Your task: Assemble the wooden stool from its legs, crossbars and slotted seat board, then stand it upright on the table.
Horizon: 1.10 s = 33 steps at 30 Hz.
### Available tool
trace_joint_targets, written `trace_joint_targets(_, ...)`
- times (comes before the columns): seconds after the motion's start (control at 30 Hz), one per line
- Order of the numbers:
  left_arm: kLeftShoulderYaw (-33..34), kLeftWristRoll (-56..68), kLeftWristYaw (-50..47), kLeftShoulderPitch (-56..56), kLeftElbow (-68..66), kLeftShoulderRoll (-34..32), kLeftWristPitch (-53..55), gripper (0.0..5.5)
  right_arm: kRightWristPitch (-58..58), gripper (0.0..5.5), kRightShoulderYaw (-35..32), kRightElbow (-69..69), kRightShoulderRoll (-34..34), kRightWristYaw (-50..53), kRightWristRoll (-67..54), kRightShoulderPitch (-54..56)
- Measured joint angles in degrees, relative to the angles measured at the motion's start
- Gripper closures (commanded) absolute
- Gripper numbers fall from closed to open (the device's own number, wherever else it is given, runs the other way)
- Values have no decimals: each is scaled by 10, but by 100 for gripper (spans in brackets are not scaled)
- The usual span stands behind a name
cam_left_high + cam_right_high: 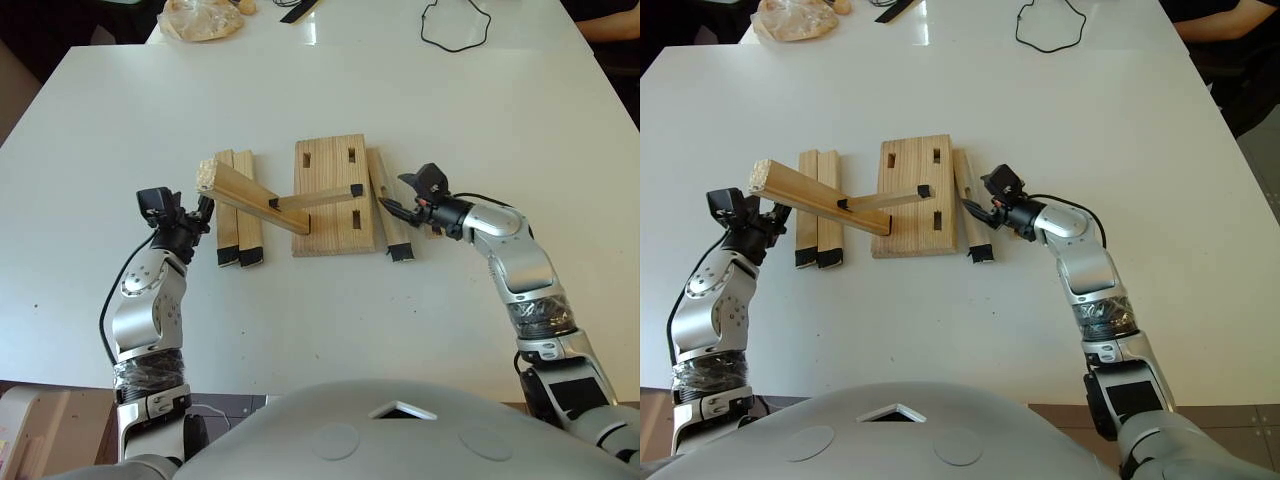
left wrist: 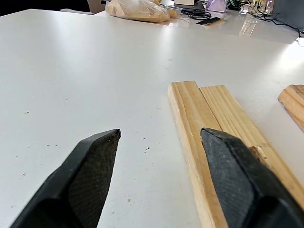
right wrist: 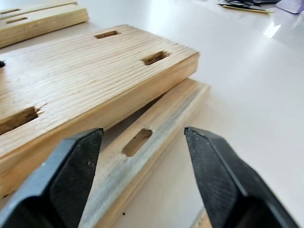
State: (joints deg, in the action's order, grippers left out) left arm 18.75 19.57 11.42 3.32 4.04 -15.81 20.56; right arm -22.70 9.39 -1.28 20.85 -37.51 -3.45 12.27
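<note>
Seat board (image 1: 330,235) lies flat, slots up. Right gripper (image 1: 388,208), fingers apart, straddles the slotted leg (image 1: 380,175) against the board's right edge; we judge it's lining up a grasp. Left gripper (image 1: 203,212), also apart and empty, sits by the two legs (image 1: 240,225) left of the board. A third leg (image 1: 245,192) stands up from the board's near-left slot, with a crossbar (image 1: 318,197) jutting from it over the board; we can't tell whether their joint is seated.

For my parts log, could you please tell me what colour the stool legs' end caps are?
Black end caps, clearest in the left eye view.
</note>
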Motion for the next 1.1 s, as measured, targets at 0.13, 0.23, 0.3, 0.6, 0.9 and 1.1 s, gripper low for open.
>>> trace_joint_targets(0.13, -2, -4, 1, -7, -10, -1, 0, 236, 14, 235, 26, 67, -4, 7, 28, 28)
trace_joint_targets(0.23, -3, -4, 5, -25, -17, -5, 0, 236, 35, 235, 35, 105, -3, 13, 38, 55)
trace_joint_targets(0.3, -3, -4, 6, -26, -17, -10, 0, 236, 42, 235, 33, 109, -1, 16, 38, 55)
trace_joint_targets(0.6, -1, -4, -3, 1, 2, 4, 0, 236, -3, 235, 7, 20, 24, 23, 32, -6)
trace_joint_targets(0.9, -1, -4, -4, 2, 4, 4, 0, 236, 12, 235, -5, 84, -2, 56, 36, 65)
trace_joint_targets(1.1, -2, -8, -1, -22, -14, -1, -1, 236, 70, 235, 15, 268, -29, 50, 55, 161)
